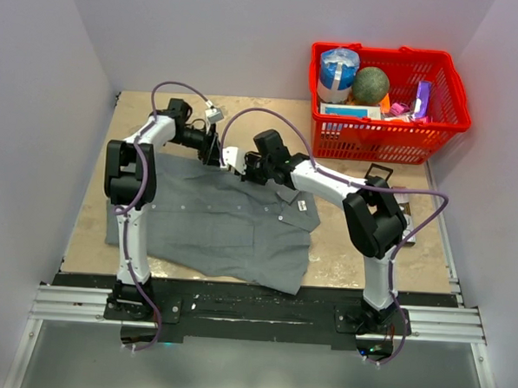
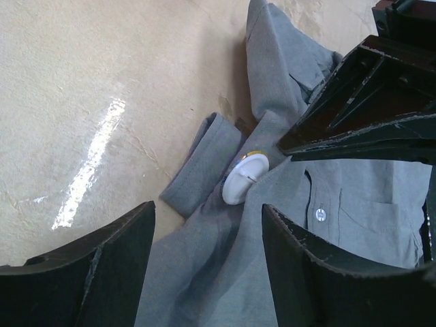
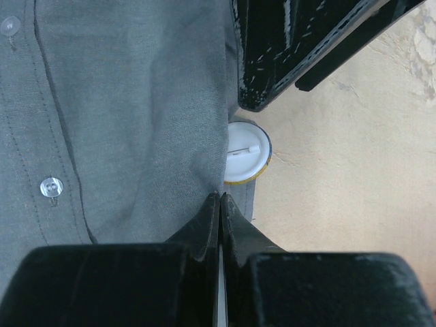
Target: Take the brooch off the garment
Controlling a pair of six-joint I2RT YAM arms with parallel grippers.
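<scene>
Dark, scratched fingers [image 2: 102, 272] of the left gripper [image 2: 208, 208] are seen nearest in the left wrist view. They are held well apart and nothing is between them. Ahead of this gap, a little toward its right-hand finger, the brooch [image 2: 245, 178] is found. It is a small round disc, turned so that its white back and thin metal pin face up, and only a gold-yellow rim is shown. It is fixed at the edge of the garment [image 2: 368, 204], a grey collared button-up shirt spread on the beige wooden table [image 2: 82, 102]. The pin is laid slantwise across the opening of the left jaws.

Further right, the right gripper [image 3: 219, 204] is closed tight, and a fold of the grey cloth is pinched at its tips, just beside the brooch. The right arm is thus the nearer one, but it is occupied. The free left arm is judged to be the one for the pull.

At the far right, a red plastic basket [image 1: 386, 96] of packets is placed. Its labels are too small to be read, and no writing can be made out on the brooch.
</scene>
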